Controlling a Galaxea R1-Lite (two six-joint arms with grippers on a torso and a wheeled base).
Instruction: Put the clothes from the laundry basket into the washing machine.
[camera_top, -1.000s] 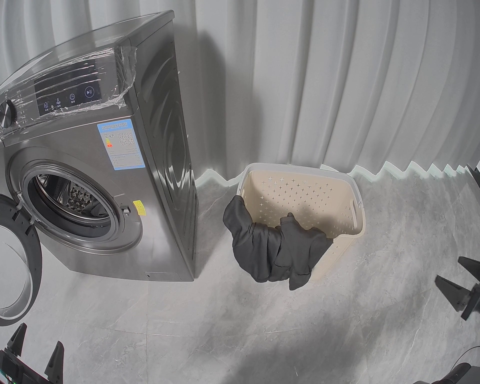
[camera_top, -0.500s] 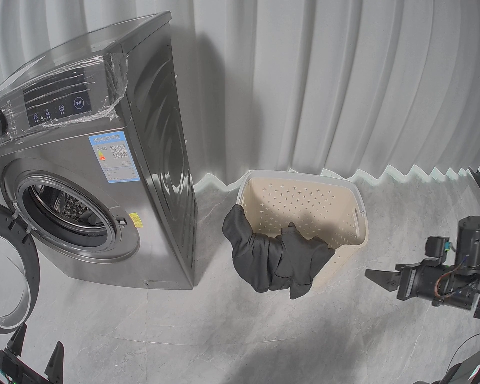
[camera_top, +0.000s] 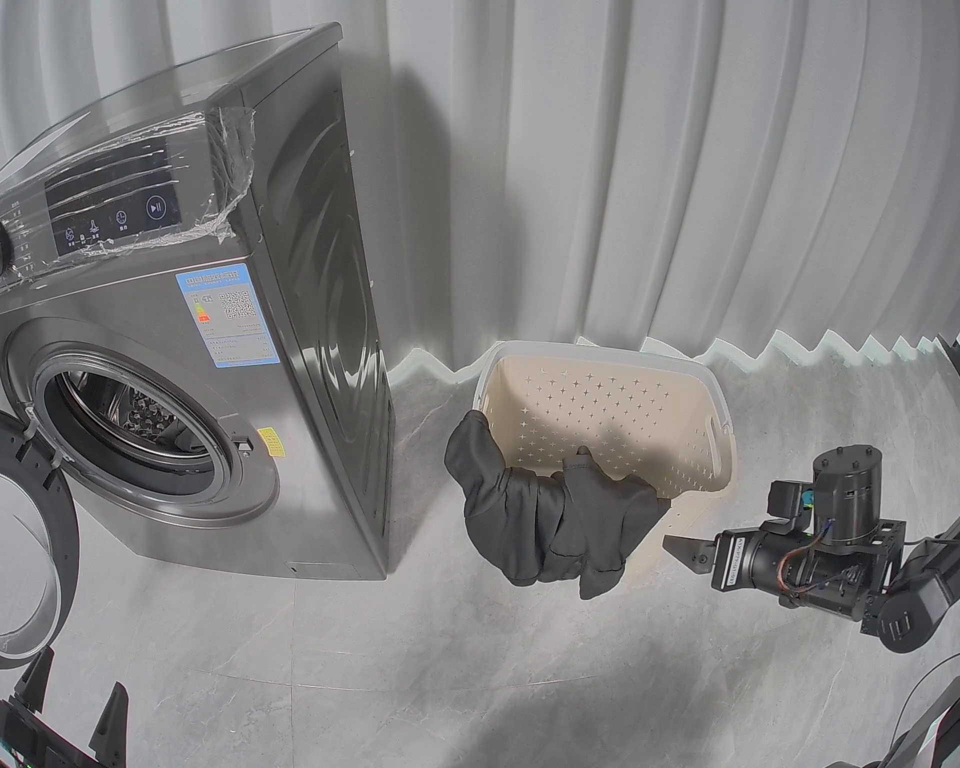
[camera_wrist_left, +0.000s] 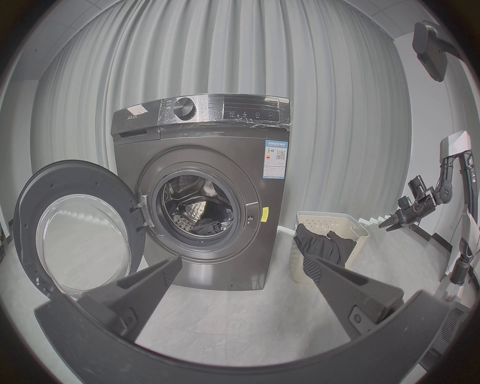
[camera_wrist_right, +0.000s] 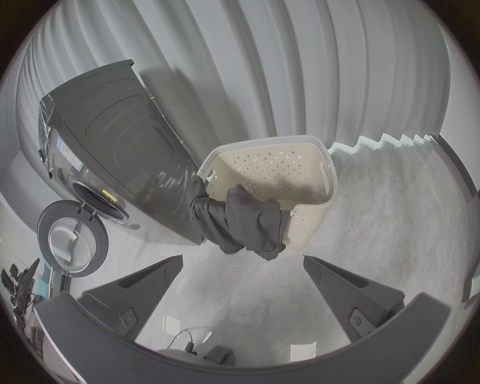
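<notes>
Currently, head view: the washing machine (camera_top: 200, 330) stands on the floor (camera_top: 400, 650) with its round door (camera_top: 35, 540) swung fully open. The laundry basket (camera_top: 600, 350) sits on the floor just beside the machine, apart from it, in front of a pale curtain (camera_top: 650, 170). Dark grey clothes (camera_top: 550, 510) are draped over the basket's near rim, partly inside and partly hanging down the outer wall. The right gripper (camera_top: 690, 550) hovers low beside the basket, pointing toward the clothes but not touching them. The left gripper (camera_top: 72, 690) sits low, below the open door, with its fingers spread.

Left wrist view: the left gripper (camera_wrist_left: 241, 262) is wide open and holds nothing. It faces the machine (camera_wrist_left: 200, 150) squarely. A dark item (camera_wrist_left: 207, 227) lies in the drum; what it is cannot be told. The door (camera_wrist_left: 75, 230) hangs open on its hinge. The basket (camera_wrist_left: 345, 220) with the clothes (camera_wrist_left: 322, 245) over its rim stands beyond the machine's far side. The right gripper (camera_wrist_left: 390, 222) shows farther off, past the basket.

Right wrist view: the right gripper (camera_wrist_right: 241, 262) is wide open and empty. The clothes (camera_wrist_right: 240, 220) lie between its fingers' line of sight, well short of contact. They hang over the basket's (camera_wrist_right: 270, 142) rim on the side nearest the machine (camera_wrist_right: 115, 135).
</notes>
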